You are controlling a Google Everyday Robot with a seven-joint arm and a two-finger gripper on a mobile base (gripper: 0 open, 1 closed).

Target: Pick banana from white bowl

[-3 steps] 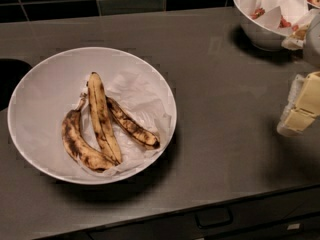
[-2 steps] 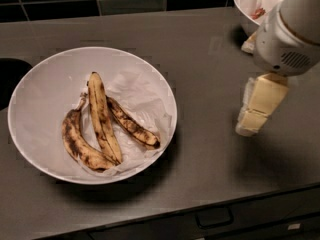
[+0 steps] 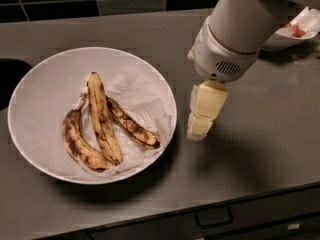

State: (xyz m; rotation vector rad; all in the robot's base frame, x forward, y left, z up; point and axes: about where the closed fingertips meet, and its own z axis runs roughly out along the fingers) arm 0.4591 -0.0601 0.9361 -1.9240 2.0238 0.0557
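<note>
The wide, shallow white bowl (image 3: 35, 109) sits at the left of the dark counter, lined with crumpled white paper (image 3: 142, 96). Three spotted, browned bananas (image 3: 102, 119) lie in it. My gripper (image 3: 202, 115) hangs from the big white arm (image 3: 240, 29), its cream-coloured fingers pointing down just right of the bowl's rim, above the counter. It holds nothing and is apart from the bananas.
A smaller white bowl (image 3: 300, 31) with paper and red bits stands at the back right, partly hidden by the arm. A dark sink opening (image 3: 10, 79) is at the left edge. The counter's front edge and a drawer handle (image 3: 212, 218) run along the bottom.
The arm has swung in from the right edge toward the left, bringing the gripper close beside the bowl's right rim. The bowl and bananas have not moved.
</note>
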